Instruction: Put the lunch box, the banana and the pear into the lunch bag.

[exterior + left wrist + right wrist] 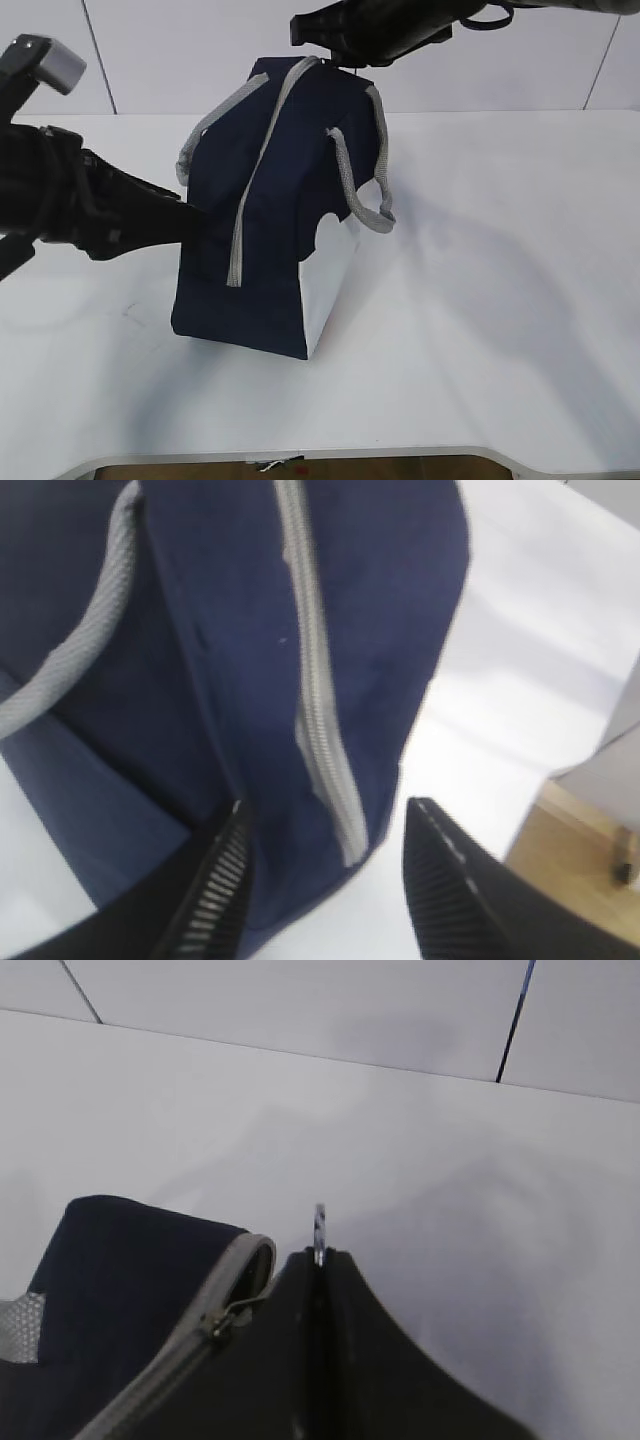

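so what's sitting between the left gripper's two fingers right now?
The lower end of the lunch bag with its closed grey zipper sits between the left gripper's spread fingers. Left wrist view shows it; contact is unclear.

White desk (480,330), matte, smooth, rounded front edge. Behind desk: pale wall panels (160,50) split by thin dark seams. Below desk's front edge: strip of brown wooden floor (200,470). On floor just under desk edge: small scrap of debris (275,464), kind unclear.
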`<state>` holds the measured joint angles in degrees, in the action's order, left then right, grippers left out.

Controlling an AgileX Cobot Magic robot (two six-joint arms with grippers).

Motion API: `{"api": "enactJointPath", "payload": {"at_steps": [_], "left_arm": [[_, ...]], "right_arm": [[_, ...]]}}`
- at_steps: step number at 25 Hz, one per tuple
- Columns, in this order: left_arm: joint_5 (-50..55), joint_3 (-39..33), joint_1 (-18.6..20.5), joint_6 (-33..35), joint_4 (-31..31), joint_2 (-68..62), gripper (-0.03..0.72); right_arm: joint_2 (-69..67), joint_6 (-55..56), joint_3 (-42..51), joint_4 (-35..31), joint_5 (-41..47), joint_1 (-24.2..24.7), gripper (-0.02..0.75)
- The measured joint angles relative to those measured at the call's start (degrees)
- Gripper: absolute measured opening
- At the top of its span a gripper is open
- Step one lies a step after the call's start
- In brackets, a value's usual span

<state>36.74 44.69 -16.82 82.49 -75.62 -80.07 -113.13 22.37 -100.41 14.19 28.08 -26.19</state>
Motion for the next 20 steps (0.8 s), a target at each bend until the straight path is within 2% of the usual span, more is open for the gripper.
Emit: {"api": "enactJointPath", "payload": {"at_steps": [3, 8, 15, 20], "left_arm": [[4.3, 1.7, 1.4, -6.7, 5.3, 1.4, 0.384], [15.0, 9.3, 3.2, -24.1, 22.2, 1.8, 0.381], [30.6, 26.3, 3.3, -50.6, 43.2, 1.3, 0.379], [33.8, 39.8, 3.3, -63.7, 51.4, -4.3, 0.379]], "right_arm": [[0.0, -1.1, 0.0, -1.4, 0.3, 0.0, 0.017], [0.0, -1.4, 0.0, -2.0, 0.3, 0.0, 0.017], [0.0, -1.5, 0.0, -3.2, 0.5, 0.0, 0.017], [0.0, -1.5, 0.0, -3.8, 0.8, 0.0, 0.017]]}}
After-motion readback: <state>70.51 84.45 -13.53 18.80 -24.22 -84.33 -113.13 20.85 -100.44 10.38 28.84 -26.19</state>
